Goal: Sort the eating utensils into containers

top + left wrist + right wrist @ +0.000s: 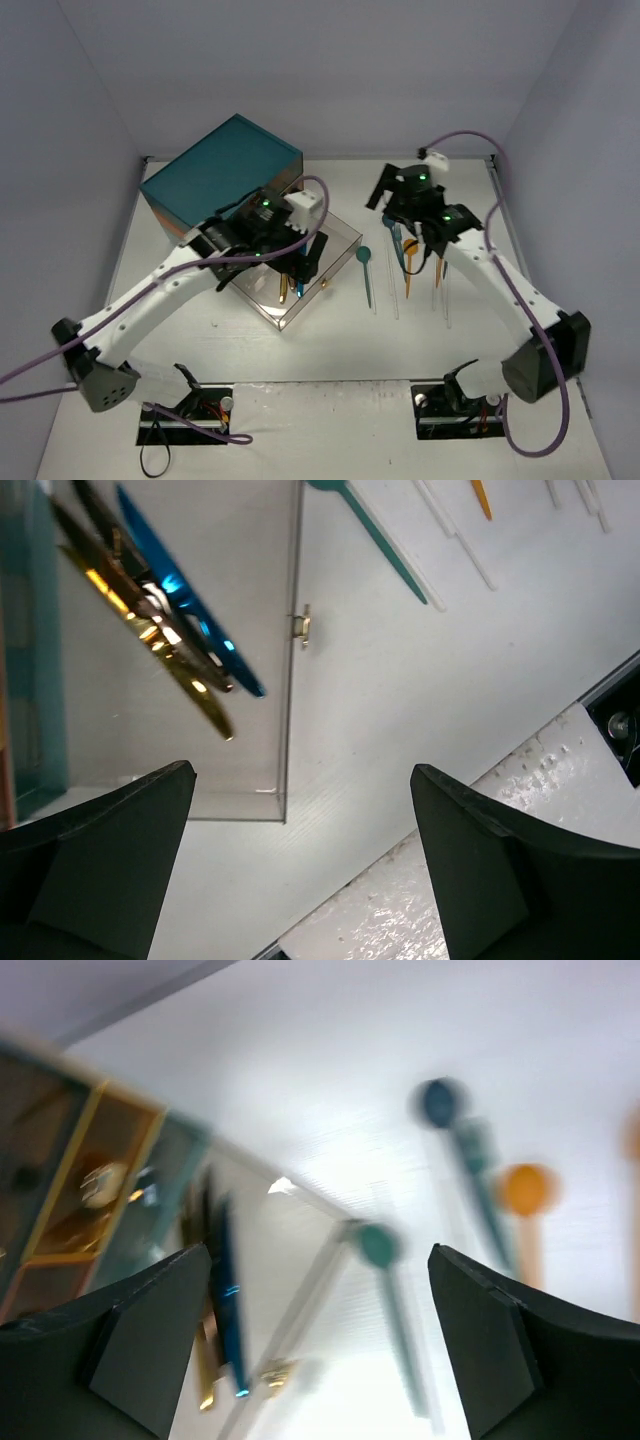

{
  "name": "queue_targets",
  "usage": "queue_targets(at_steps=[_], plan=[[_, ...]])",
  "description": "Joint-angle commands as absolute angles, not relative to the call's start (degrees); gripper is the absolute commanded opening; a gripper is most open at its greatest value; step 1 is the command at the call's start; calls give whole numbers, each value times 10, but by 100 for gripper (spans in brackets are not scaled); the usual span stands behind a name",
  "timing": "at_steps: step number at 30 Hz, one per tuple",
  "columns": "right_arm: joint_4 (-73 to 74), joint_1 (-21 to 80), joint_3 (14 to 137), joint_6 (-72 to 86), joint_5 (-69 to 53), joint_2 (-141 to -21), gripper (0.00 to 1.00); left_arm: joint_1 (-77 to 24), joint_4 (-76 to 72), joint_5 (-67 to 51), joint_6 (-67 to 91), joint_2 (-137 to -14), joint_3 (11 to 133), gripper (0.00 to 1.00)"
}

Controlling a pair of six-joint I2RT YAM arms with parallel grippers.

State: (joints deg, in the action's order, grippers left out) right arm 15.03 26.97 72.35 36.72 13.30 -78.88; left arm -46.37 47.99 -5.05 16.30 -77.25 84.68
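Note:
A clear drawer (pixel 325 240) with a gold knob (pixel 325 285) lies on the table in front of the teal chest (pixel 220 172). It holds blue, gold and black utensils (pixel 165 630). My left gripper (pixel 305 262) hangs over the drawer, open and empty (pixel 300 880). A teal spoon (pixel 365 268) lies right of the drawer, then orange utensils (pixel 408 280) and clear utensils (pixel 442 292). My right gripper (pixel 390 210) is raised above these, open and empty (pixel 320 1360). Its blurred view shows the teal spoon (pixel 378 1245) and the drawer's blue utensil (pixel 228 1300).
The chest's orange-brown front (pixel 70 1160) faces the drawer. A blue spoon (pixel 437 1100) and an orange spoon (pixel 522 1188) lie further right. Purple cables (pixel 470 135) loop off both arms. The arm bases and a rough white strip (pixel 480 810) line the table's near edge.

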Motion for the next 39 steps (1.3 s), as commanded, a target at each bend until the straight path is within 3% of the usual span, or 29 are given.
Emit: queue_targets(at_steps=[1, 5, 12, 24, 39], plan=[[194, 171, 639, 315, 111, -689, 94, -503, 425, -30, 199, -840, 877, 88], [225, 75, 592, 275, 103, -622, 100, -523, 381, -45, 228, -908, 875, 88], [260, -29, 555, 221, 68, -558, 100, -556, 345, -31, 255, -1002, 880, 88], [264, -35, 520, 229, 19, -544, 100, -533, 340, 117, 240, -1077, 858, 88], [265, -35, 508, 224, 5, -545, 100, -432, 345, 192, 185, -1079, 835, 88]])
